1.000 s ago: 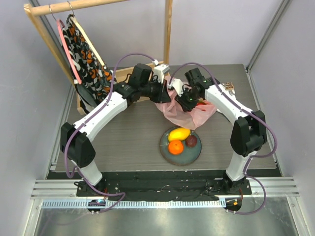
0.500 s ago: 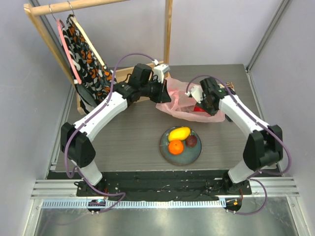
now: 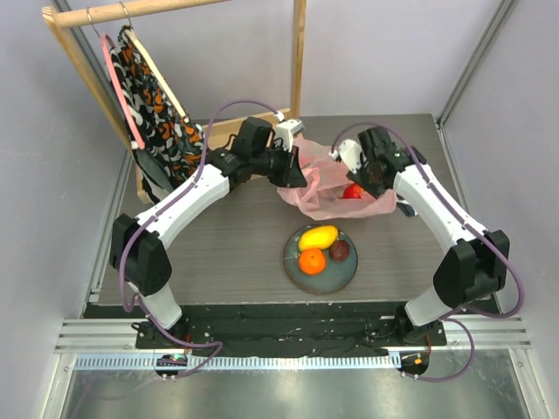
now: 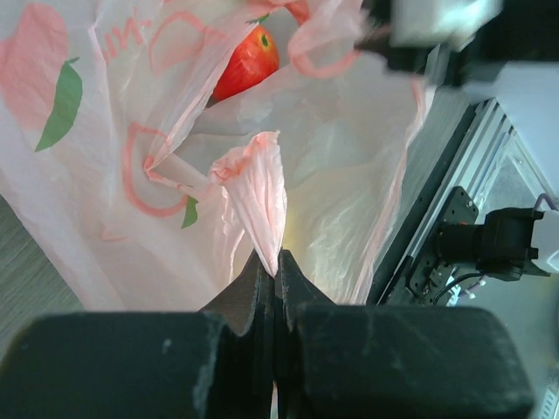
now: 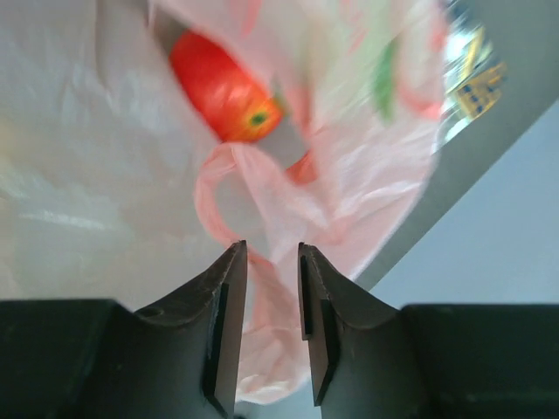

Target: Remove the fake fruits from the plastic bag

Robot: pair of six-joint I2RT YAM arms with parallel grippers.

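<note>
The pink plastic bag (image 3: 325,199) lies crumpled behind the plate (image 3: 301,278). A red apple (image 3: 353,191) shows inside its mouth, and also appears in the left wrist view (image 4: 249,63) and the right wrist view (image 5: 223,87). My left gripper (image 3: 295,175) is shut on a pinched fold of the bag (image 4: 258,188), holding its left edge up. My right gripper (image 3: 349,175) hovers at the bag's right side, jaws partly apart (image 5: 272,249), with a loop of bag film (image 5: 262,188) lying loose between and beyond the fingers. A mango (image 3: 319,236), an orange (image 3: 312,260) and a dark purple fruit (image 3: 340,250) rest on the plate.
A wooden rack (image 3: 87,16) at the back left carries a patterned cloth on a hanger (image 3: 157,105). A wooden post (image 3: 299,52) stands behind the bag. A small printed object (image 3: 407,155) lies at the back right beside my right arm.
My right arm moved right across the bag to its right side. The bag shifted and opened, baring the red apple. The left gripper kept its hold.
</note>
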